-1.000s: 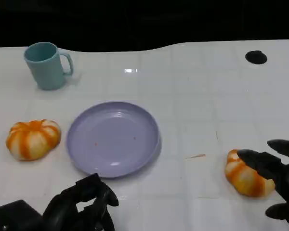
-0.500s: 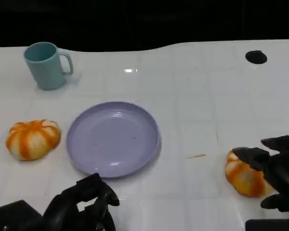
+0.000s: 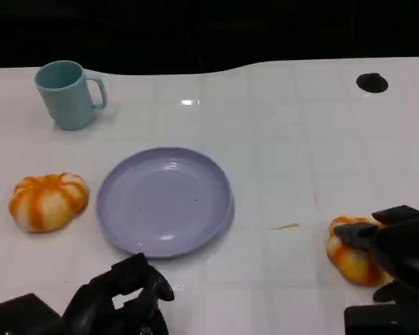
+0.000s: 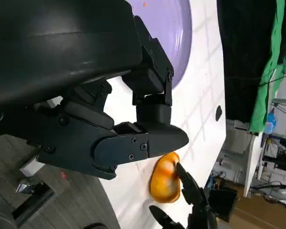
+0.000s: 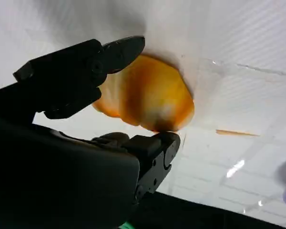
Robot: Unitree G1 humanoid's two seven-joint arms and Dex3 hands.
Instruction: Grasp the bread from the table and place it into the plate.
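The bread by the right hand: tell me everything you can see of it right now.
The bread is a rounded, glossy bun, orange with pale cream stripes, ridged like a small croissant. It lies on the white table at the near right, apart from the purple plate. The right hand is cupped over its far-right side, with black fingers lying on either side of it in the right wrist view. It looks intact and not lifted.
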